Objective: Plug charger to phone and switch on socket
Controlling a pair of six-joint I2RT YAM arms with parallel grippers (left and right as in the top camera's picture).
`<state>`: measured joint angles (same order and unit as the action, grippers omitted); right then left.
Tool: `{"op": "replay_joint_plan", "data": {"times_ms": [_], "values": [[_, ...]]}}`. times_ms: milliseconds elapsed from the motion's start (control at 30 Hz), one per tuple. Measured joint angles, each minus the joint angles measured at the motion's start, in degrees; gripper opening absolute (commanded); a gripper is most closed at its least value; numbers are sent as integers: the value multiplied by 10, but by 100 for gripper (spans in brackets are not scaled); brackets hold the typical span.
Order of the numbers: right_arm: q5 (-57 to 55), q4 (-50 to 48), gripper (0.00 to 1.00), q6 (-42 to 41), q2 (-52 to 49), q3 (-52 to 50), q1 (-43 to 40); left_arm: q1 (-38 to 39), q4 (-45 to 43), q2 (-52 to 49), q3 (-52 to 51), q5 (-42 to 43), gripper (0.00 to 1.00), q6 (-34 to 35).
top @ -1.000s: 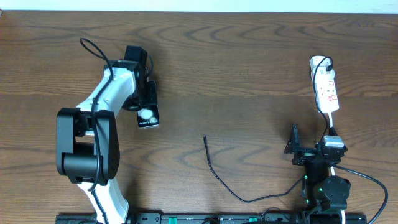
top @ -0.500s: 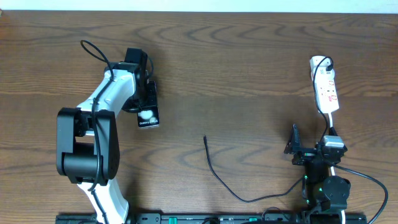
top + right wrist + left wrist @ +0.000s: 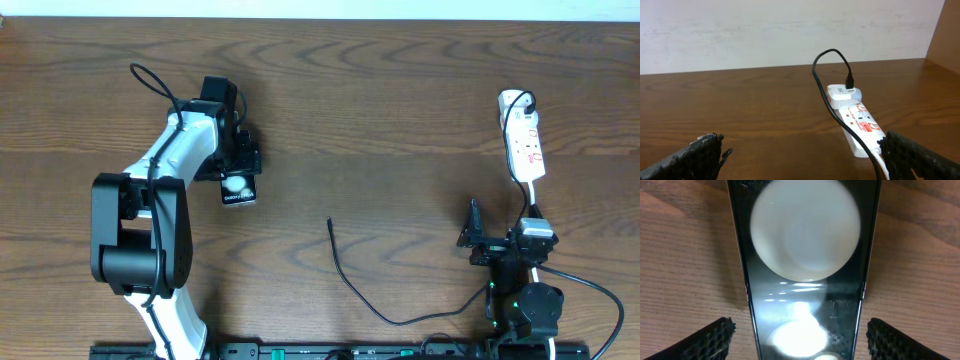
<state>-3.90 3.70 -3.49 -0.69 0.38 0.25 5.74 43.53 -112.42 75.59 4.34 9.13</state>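
The right arm sits folded at the worktop's (image 3: 400,100) near edge, right fingers (image 3: 700,156) spread wide and empty. The charger (image 3: 350,285) lies loose well to their left, and the socket (image 3: 860,122) lies ahead. The left arm reaches out, with the left fingers (image 3: 710,340) parted and straddling the phone (image 3: 805,245) without touching it.

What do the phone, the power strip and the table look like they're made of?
The phone: glossy glass-like face, mirroring bright round lights. The power strip: white, probably moulded plastic, smooth, slight sheen. The table: wood or wood-look laminate, brown grain lines, matte.
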Motion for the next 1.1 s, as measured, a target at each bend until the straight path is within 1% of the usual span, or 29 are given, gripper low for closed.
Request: {"op": "replay_joint_plan", "data": {"times_ms": [233,533,1100], "values": [[0,0,99,0,0,0,0,0,-8,0,0,0,93,0],[0,0,99,0,0,0,0,0,-31,0,0,0,93,0],[0,0,99,0,0,0,0,0,-40,-9,0,0,93,0]]}}
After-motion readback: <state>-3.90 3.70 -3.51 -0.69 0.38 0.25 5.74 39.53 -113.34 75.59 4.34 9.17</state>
